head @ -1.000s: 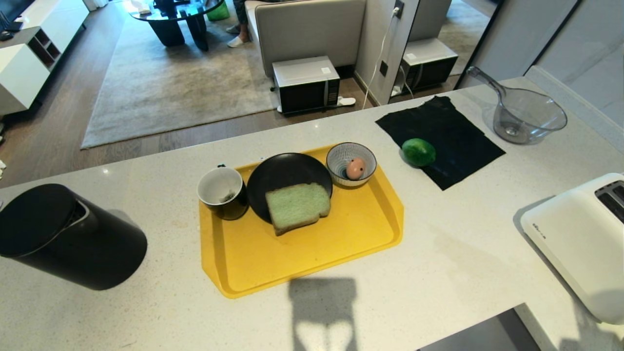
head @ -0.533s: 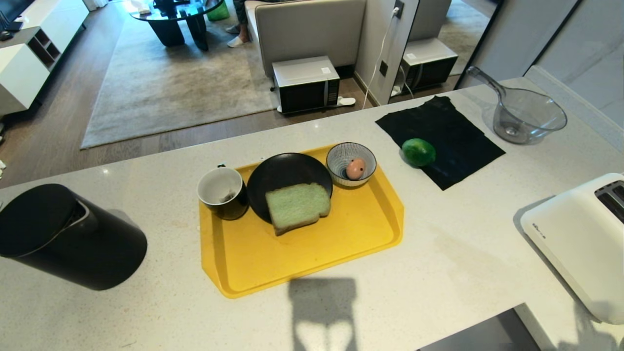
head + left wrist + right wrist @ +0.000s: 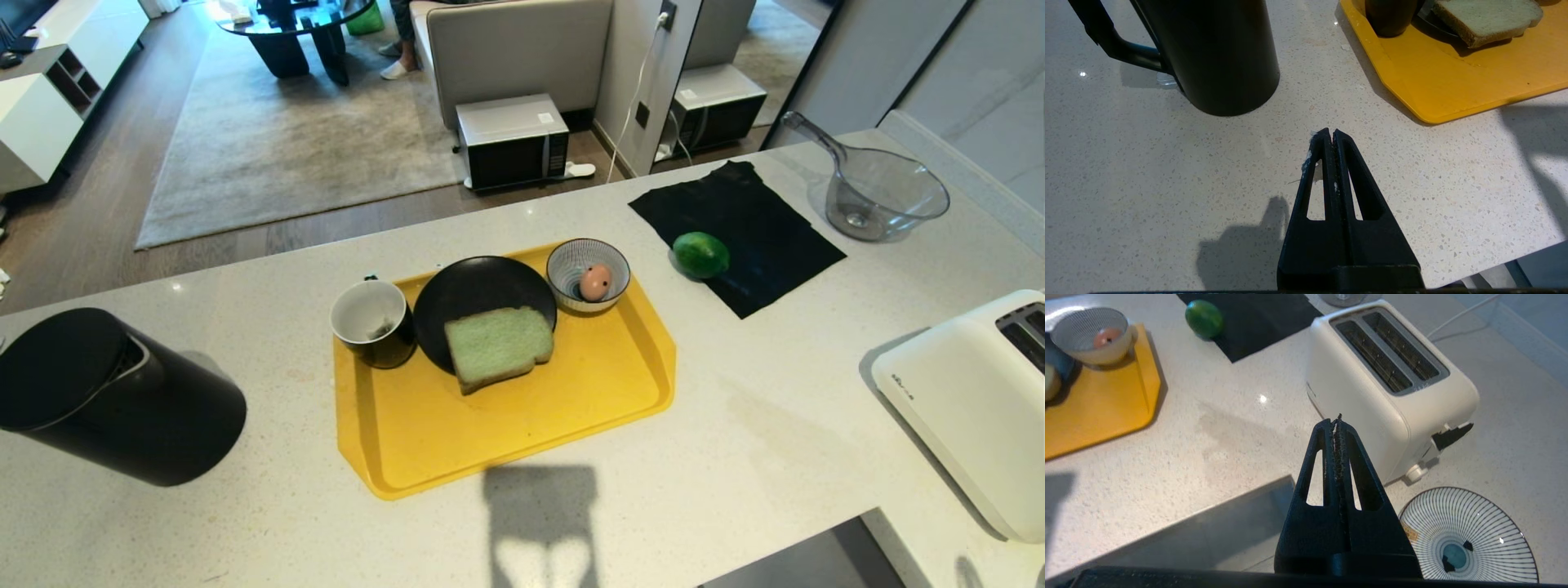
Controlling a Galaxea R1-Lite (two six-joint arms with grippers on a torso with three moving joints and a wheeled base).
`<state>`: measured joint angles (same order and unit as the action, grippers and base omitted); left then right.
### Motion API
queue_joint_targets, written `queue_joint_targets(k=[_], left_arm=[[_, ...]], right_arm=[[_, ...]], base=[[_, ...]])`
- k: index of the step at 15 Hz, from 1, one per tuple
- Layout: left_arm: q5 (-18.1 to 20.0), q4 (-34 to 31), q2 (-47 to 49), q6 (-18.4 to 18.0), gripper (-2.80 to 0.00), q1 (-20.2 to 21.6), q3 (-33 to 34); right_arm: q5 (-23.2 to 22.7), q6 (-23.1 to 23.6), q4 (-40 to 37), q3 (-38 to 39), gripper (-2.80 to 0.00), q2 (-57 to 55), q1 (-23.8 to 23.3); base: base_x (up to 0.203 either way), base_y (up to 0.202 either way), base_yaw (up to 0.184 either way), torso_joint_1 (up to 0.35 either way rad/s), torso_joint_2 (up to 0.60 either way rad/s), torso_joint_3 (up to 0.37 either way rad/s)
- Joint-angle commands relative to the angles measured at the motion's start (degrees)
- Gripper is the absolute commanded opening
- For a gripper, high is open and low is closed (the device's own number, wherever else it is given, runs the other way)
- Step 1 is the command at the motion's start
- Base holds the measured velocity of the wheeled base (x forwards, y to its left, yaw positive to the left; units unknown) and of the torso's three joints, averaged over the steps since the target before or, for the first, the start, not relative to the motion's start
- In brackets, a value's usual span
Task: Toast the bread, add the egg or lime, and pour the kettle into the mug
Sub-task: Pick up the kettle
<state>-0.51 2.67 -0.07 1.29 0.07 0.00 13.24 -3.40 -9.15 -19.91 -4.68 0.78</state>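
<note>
The green bread (image 3: 498, 347) lies on a black plate (image 3: 473, 286) on the yellow tray (image 3: 571, 408). Beside the plate stands the black mug (image 3: 371, 322), white inside. The pinkish egg (image 3: 595, 282) sits in a striped bowl (image 3: 610, 260) at the tray's far corner. On a black cloth (image 3: 759, 229) rests the lime (image 3: 700, 254). The black kettle (image 3: 106, 396) stands at the left. Neither gripper shows in the head view. My left gripper (image 3: 1329, 132) is shut and empty over bare counter near the kettle (image 3: 1216, 53). My right gripper (image 3: 1336, 420) is shut and empty beside the toaster.
A white two-slot toaster (image 3: 971, 400) stands at the right, with a striped plate (image 3: 1470, 535) next to it. A clear bowl with a handle (image 3: 882, 192) sits at the far right. The counter has a cut-out (image 3: 800, 555) at its near edge.
The shadow by the toaster's near corner has shrunk toward the picture's lower edge. Nothing on the counter has moved.
</note>
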Motion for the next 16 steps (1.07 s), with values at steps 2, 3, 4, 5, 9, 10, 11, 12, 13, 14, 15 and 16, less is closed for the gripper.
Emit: queue_joint_targets(k=[2, 3, 4, 5, 9, 10, 11, 12, 13, 14, 15, 16], left_arm=[[0.0, 0.0, -0.1, 0.0, -2.80, 0.0, 1.0], [0.0, 0.0, -0.1, 0.0, -2.80, 0.0, 1.0], [0.0, 0.0, -0.1, 0.0, -2.80, 0.0, 1.0], [0.0, 0.0, -0.1, 0.0, -2.80, 0.0, 1.0], [0.0, 0.0, -0.1, 0.0, -2.80, 0.0, 1.0], [0.0, 0.0, -0.1, 0.0, -2.80, 0.0, 1.0], [0.0, 0.0, -0.1, 0.0, -2.80, 0.0, 1.0], [0.0, 0.0, -0.1, 0.0, -2.80, 0.0, 1.0], [0.0, 0.0, -0.1, 0.0, -2.80, 0.0, 1.0], [0.0, 0.0, -0.1, 0.0, -2.80, 0.0, 1.0], [0.0, 0.0, -0.1, 0.0, -2.80, 0.0, 1.0], [0.0, 0.0, -0.1, 0.0, -2.80, 0.0, 1.0]], right_arm=[[-0.5, 1.6, 5.5, 6.7, -2.80, 4.7, -0.2], [-0.9, 2.4, 8.9, 9.1, -2.80, 4.7, -0.2], [-1.4, 4.4, 12.5, 12.4, -2.80, 4.7, -0.2], [-1.7, 6.2, 16.7, 16.3, -2.80, 4.7, -0.2], [-4.3, 8.7, 18.7, 20.0, -2.80, 4.7, -0.2], [-5.5, 8.9, 17.9, 20.0, -2.80, 4.7, -0.2], [-6.1, 9.1, 17.6, 20.0, -2.80, 4.7, -0.2], [-7.0, 9.0, 17.3, 20.0, -2.80, 4.7, -0.2], [-7.5, 8.4, 17.0, 20.0, -2.80, 4.7, -0.2], [-7.6, 8.0, 16.9, 20.0, -2.80, 4.7, -0.2], [-7.6, 7.8, 16.8, 20.0, -2.80, 4.7, -0.2], [-7.7, 7.6, 16.8, 19.9, -2.80, 4.7, -0.2]], base=[[0.000, 0.000, 0.000, 0.000, 0.00, 0.000], [0.000, 0.000, 0.000, 0.000, 0.00, 0.000], [0.000, 0.000, 0.000, 0.000, 0.00, 0.000], [0.000, 0.000, 0.000, 0.000, 0.00, 0.000], [0.000, 0.000, 0.000, 0.000, 0.00, 0.000], [0.000, 0.000, 0.000, 0.000, 0.00, 0.000], [0.000, 0.000, 0.000, 0.000, 0.00, 0.000], [0.000, 0.000, 0.000, 0.000, 0.00, 0.000], [0.000, 0.000, 0.000, 0.000, 0.00, 0.000], [0.000, 0.000, 0.000, 0.000, 0.00, 0.000], [0.000, 0.000, 0.000, 0.000, 0.00, 0.000], [0.000, 0.000, 0.000, 0.000, 0.00, 0.000]])
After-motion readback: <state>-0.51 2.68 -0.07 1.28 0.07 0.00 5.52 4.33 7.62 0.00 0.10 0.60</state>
